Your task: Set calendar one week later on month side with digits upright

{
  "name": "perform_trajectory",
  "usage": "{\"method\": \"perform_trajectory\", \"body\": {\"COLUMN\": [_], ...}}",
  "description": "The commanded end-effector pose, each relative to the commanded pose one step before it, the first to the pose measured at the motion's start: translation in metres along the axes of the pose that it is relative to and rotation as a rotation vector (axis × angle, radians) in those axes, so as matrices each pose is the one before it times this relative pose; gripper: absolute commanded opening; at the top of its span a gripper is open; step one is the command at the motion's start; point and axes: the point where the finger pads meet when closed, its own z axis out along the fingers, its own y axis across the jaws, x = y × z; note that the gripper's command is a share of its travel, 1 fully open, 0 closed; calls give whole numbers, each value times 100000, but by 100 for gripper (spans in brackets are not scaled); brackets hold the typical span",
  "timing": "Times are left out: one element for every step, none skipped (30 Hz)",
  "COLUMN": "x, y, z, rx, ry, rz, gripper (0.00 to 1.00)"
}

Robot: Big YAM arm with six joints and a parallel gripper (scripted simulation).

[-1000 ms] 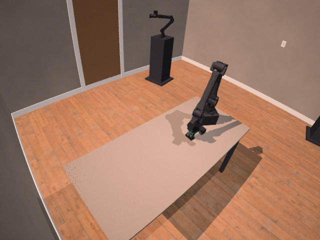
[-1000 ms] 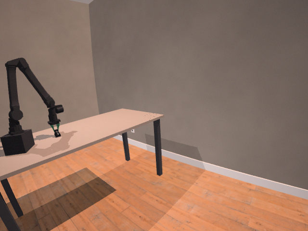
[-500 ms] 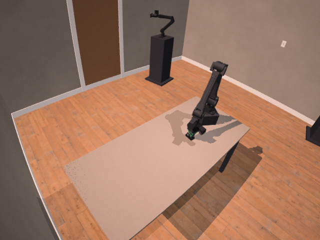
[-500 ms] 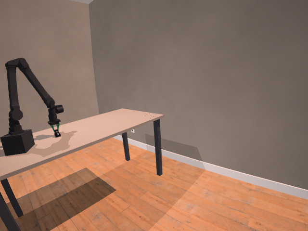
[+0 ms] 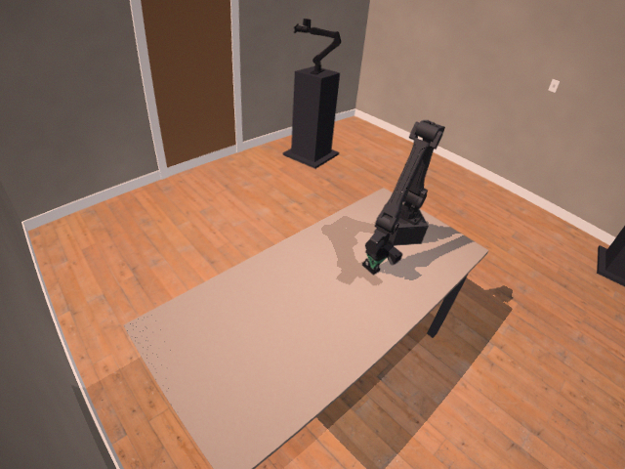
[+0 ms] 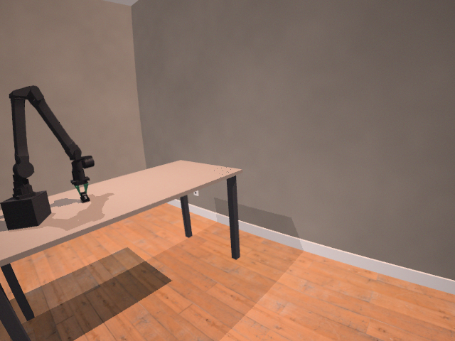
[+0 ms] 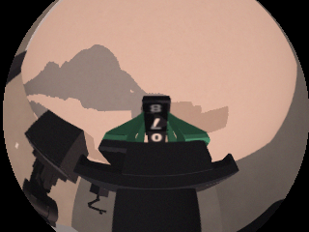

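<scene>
Top view: I had the gripper [image 5: 372, 263] [image 6: 82, 190] [image 7: 155, 115] low over the small black calendar [image 5: 370, 269] [image 6: 85, 199] [image 7: 156, 99], near the arm's base on the pale, flat tabletop [image 5: 252, 327] [image 6: 150, 183] [image 7: 203, 48]. Digits unreadable.

Exterior: green fingers converged from above, presumably to reach a cube without shoving the tray. Tray seating unclear.

Wrist: an 8, a slanted apparent 7 and a 0 showed in line. Fingers stood fairly narrow, apparently closed on the black digit cube [image 7: 155, 124], flanking it, likely for lifting or turning. Month side unseen; date unconfirmed.

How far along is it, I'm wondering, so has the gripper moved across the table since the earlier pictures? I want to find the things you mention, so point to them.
No: the gripper [image 5: 371, 267] [image 6: 83, 193] [image 7: 155, 115] looks unmoved against the table's [image 5: 282, 322] [image 6: 154, 183] near edge.
</scene>
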Motion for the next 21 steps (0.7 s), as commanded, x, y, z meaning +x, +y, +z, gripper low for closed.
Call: {"method": "perform_trajectory", "body": {"x": [-938, 22, 18, 8, 2, 2, 6, 10, -3, -14, 0, 0, 0, 46, 4, 2, 1, -2, -4, -2, 0], "y": [-2077, 31, 30, 31, 31, 28, 23, 19, -22, -48, 2, 0, 0, 143, 12, 4, 2, -6, -10, -6, -1], "z": [-219, 53, 50, 47, 43, 39, 34, 29, -25, -61, 5, 0, 0, 50, 35, 19, 7, -7, -14, -8, -1], "rx": [3911, -54, -52, -51, -49, -44, -38, -32, 133, 237, 16, 0, 0, -573, -45, -15, -6, 26, 45, 25, 2], "ry": [-1352, 20, 19, 15, 13, 12, 12, 11, -40, -72, -5, 0, 0, 179, 14, 5, 2, -8, -14, -8, -1], "rz": [-4, 35, 25, -4, -23, -20, -5, 9, 10, 0, -1, 0, 0, 7, 2, 1, 0, -2, -3, -1, 0], "gripper": [25, 25, 25, 25, 25, 25, 25, 25, 25, 25, 25, 25, 25, 25, 25, 25, 25, 25, 25, 25, 25]}}
